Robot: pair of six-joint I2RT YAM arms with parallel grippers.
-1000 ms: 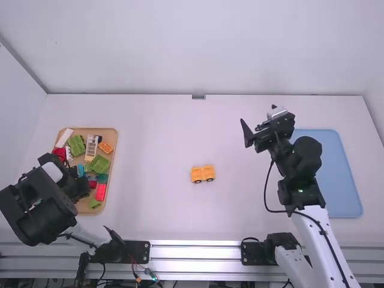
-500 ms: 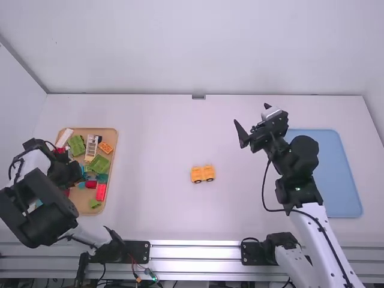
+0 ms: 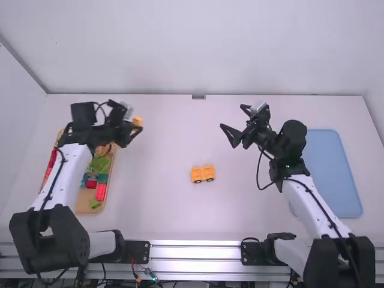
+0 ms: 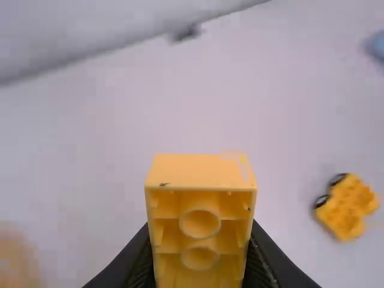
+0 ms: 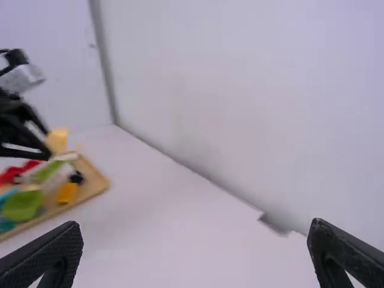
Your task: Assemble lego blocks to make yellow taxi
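The left gripper (image 3: 132, 126) has swung away from the camera and rightward, now by the far right corner of the block tray (image 3: 83, 201), its jaws clamped on a yellow block (image 3: 138, 121). The wheeled yellow piece (image 3: 203, 173) sits mid-table. The right gripper (image 3: 233, 117) has shifted leftward, jaws spread and empty, left of the blue tray (image 3: 335, 174).
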